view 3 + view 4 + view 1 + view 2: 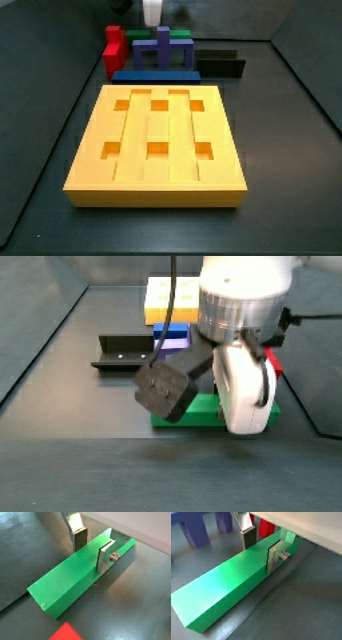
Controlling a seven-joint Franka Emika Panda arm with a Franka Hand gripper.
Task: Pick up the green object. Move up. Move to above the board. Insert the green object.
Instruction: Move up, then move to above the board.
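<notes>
We take the green object as our landmark. It lies flat on the dark floor, a long plain bar, and in both wrist views its long axis runs diagonally from lower left to upper right, with the gripper set near its middle.

The gripper's fingers straddle the bar across its short width, one silver plate on each long side. We judge the plates to be close against the bar's flanks, narrow, but we cannot tell whether the pads actually press it yet; the bar still sits on the floor.

In a side view the board lies well apart from the green object, on the near side of a blue flat bar. A purple block and a red piece stand beside the green one.

So the grip is crosswise and about centred: we expect the bar to stay level once lifted.
</notes>
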